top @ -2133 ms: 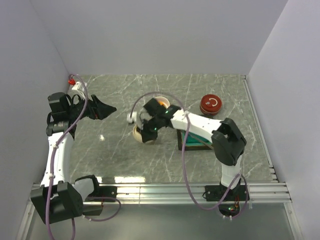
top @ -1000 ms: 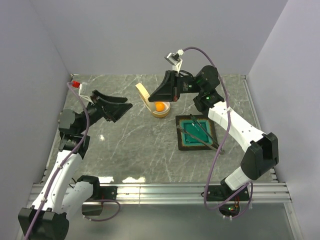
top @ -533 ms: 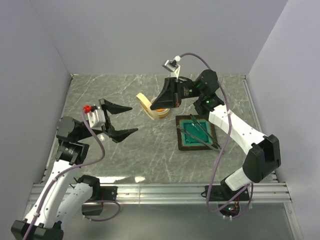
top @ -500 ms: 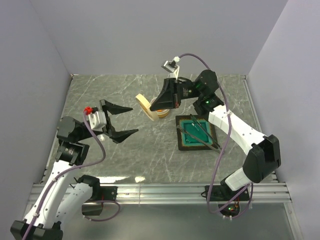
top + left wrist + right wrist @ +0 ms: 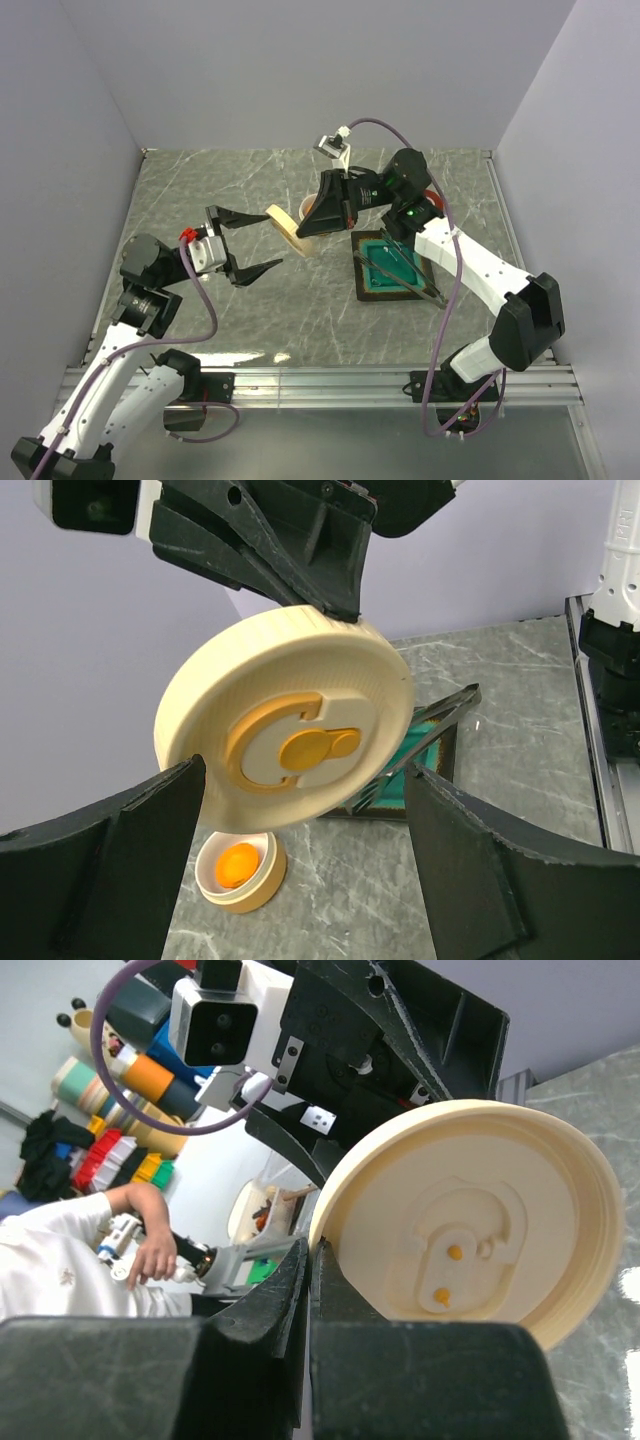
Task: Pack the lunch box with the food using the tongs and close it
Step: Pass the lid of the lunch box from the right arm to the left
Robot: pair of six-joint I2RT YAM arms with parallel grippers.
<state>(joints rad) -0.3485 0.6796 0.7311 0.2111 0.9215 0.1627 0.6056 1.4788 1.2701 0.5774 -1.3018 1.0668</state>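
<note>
My right gripper (image 5: pixel 302 226) is shut on the rim of the cream lunch box lid (image 5: pixel 284 225) and holds it on edge in the air. In the right wrist view its closed fingertips (image 5: pixel 312 1248) pinch the rim of the lid (image 5: pixel 470 1230), whose underside faces that camera. My left gripper (image 5: pixel 272 240) is open, its two fingertips just short of the lid (image 5: pixel 285 745). Below, the cream lunch box (image 5: pixel 262 882) stands open on the table with the round orange food (image 5: pixel 238 864) inside. The silver tongs (image 5: pixel 412 272) lie across the teal tray (image 5: pixel 385 280).
The teal tray (image 5: pixel 432 748) sits to the right of the lunch box, with the tongs (image 5: pixel 440 712) resting on it. Grey walls close in the left, back and right sides. A metal rail (image 5: pixel 330 380) runs along the near table edge.
My left gripper has swung right and now points its open fingers at the lid. The right gripper has carried the lid upward.
</note>
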